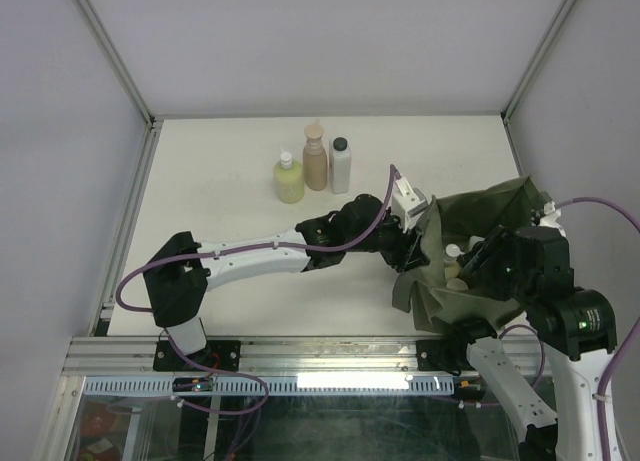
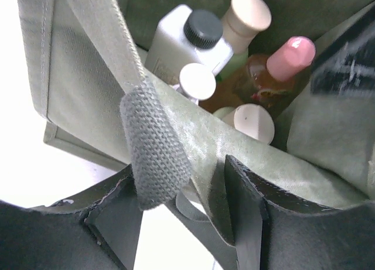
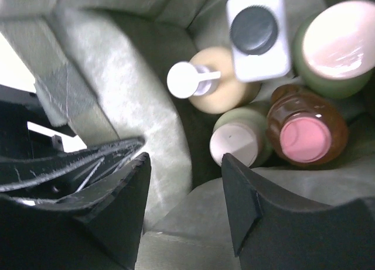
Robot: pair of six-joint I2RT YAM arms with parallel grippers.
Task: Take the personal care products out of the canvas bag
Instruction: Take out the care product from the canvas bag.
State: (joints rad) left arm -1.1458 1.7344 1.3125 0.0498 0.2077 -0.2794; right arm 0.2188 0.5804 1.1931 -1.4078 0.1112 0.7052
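Pincers at the canvas bag (image 1: 470, 216)
Left pincer (image 2: 179, 167) and right pincer (image 3: 184, 159) gape, only the left straddling the rim; three bottles (image 1: 315, 161) on the counter (image 1: 220, 151) at ten o'clock.

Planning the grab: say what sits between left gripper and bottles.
The fabric edge of the bag separates the left gripper from the bottles; left wrist view.

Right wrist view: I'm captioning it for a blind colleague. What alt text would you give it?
Five bottles seen from above inside an olive-green bag: white bottle with black cap, tan pump bottle, large green bottle, small green bottle, amber bottle with pink cap. The end effector fills the bottom edge, jaws apart over the bag's fabric.
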